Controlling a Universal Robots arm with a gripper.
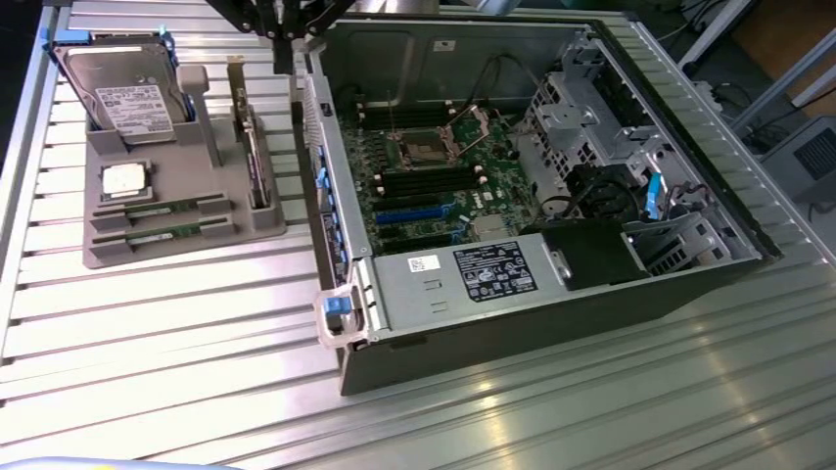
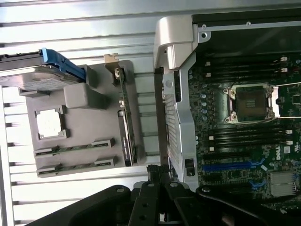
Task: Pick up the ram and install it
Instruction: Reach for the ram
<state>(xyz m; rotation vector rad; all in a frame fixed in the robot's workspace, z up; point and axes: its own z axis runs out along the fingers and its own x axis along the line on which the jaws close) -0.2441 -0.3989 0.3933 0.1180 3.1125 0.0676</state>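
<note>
Two ram sticks (image 2: 75, 147) lie in the gray tray (image 2: 89, 125), well apart from the clenched, empty claw (image 2: 159, 172).

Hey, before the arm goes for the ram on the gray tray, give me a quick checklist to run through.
1. Hand open for a grasp: not ok, shut and empty.
2. Hand above the tray: not ok, it hangs at the case wall.
3. Ram stick beside the processor free in the tray: ok; second ram stick too.
4. Memory slots empty: ok, they look bare.
5. Slot latches open: cannot tell.
</note>
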